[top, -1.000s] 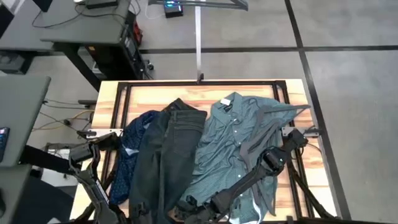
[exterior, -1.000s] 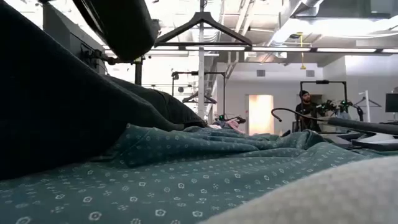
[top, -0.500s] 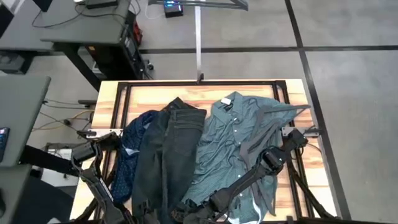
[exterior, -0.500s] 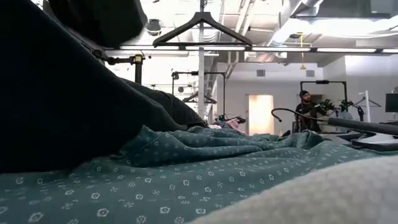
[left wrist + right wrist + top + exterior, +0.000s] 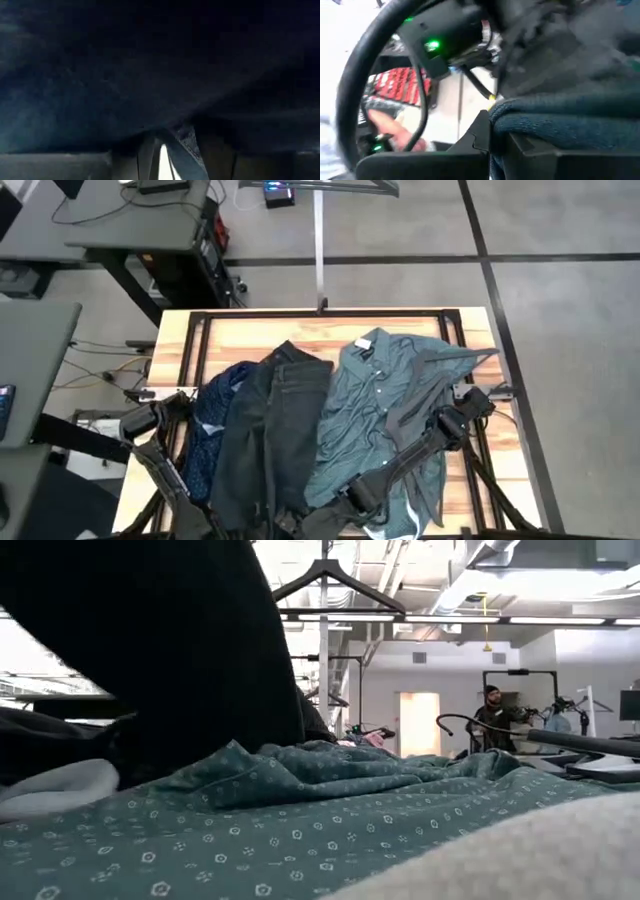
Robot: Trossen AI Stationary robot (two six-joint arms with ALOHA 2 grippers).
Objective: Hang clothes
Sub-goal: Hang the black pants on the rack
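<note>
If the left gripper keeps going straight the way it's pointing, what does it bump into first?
Probably the dark jeans. The left wrist view is filled with dark cloth right in front of the fingers, and from above that arm lies beside the jeans and the navy shirt. Which of the two comes first is hard to tell.

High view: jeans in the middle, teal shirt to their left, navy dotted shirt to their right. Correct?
Not quite: the shirts are swapped. The high view shows the jeans in the middle, with the navy dotted shirt to their left and the teal shirt to their right.
</note>
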